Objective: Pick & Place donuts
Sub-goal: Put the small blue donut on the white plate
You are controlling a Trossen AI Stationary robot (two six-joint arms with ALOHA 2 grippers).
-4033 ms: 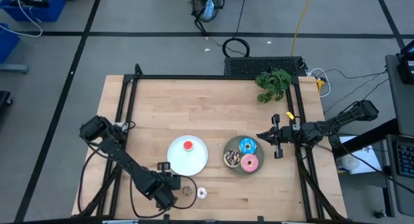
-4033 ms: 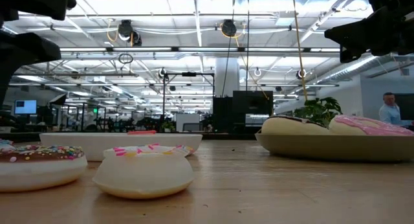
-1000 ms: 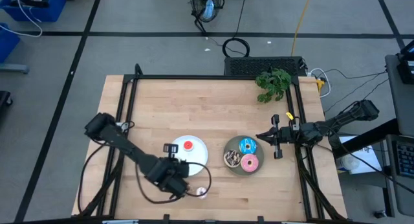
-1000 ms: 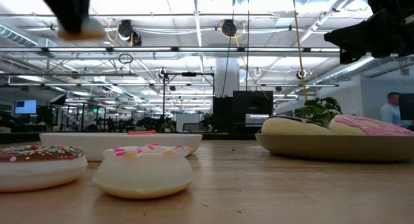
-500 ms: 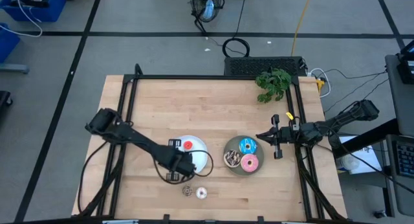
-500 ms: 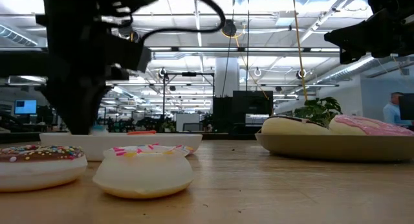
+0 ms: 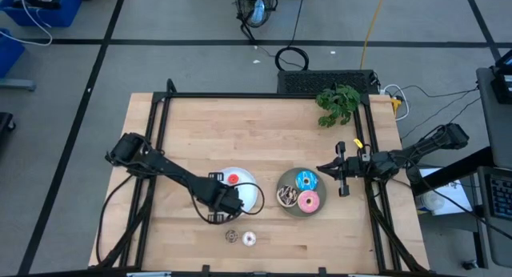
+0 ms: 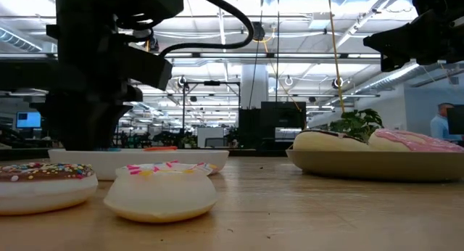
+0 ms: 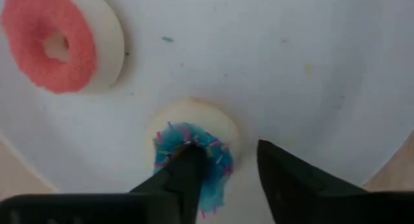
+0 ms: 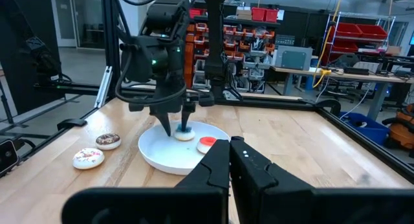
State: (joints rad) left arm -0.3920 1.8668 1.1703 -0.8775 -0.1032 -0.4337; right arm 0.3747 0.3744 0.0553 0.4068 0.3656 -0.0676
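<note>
Left gripper (image 9: 223, 169) fingers parted around tiny blue donut (image 9: 192, 153) on white plate (image 9: 310, 62); lifting crooked could drag it off.

The high view looks straight down on the whole desk (image 7: 264, 133), while the low view sits at desk-top height, facing level into the room. The left wrist view stares closely down into the white plate (image 9: 291, 68), and the right wrist view faces across the desk from farther off, sharing that plate.
</note>
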